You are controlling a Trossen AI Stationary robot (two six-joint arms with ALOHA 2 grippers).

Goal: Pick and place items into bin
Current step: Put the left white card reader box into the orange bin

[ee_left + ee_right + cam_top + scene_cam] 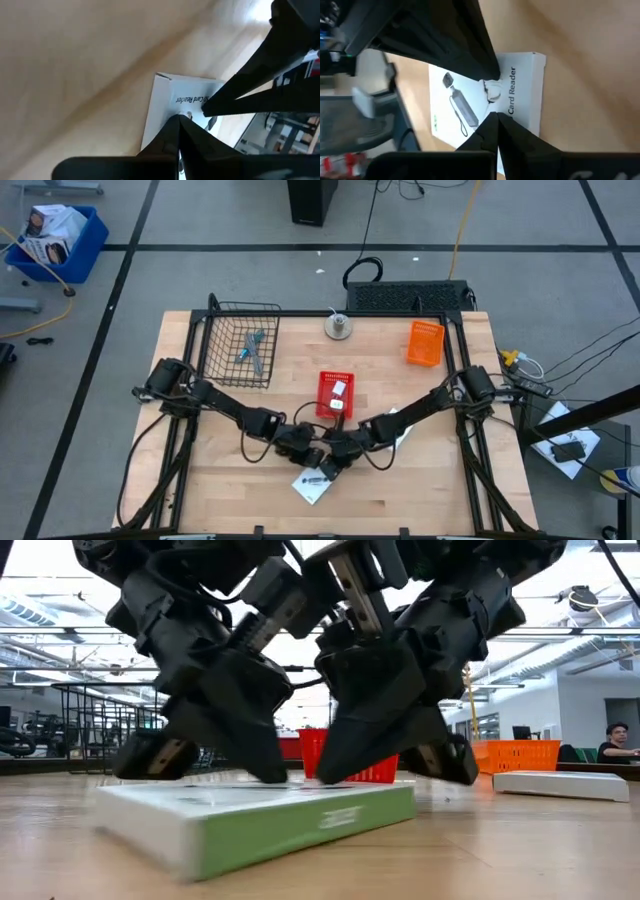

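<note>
white card with a green edge, that is what both arms are bent over: a flat packet (313, 487) printed "card reader", lying on the wooden worktop (430, 480) near its front edge, just in front of the red bin (335, 395). the left gripper (305, 452) and the right gripper (335, 463) have their tips down on the packet's top face, almost touching each other. from each wrist view the fingers (175, 145) look drawn together to a point on the card, not gripping it. in the low view the packet (250, 818) sits flat on the wood, and it looks light and stiff, a thin box likely to skate on the smooth boards if pushed. i'd say the sensible hold is across its short sides at an edge, once one end is tipped up. a second white packet (565, 783) lies off to one side.
</note>
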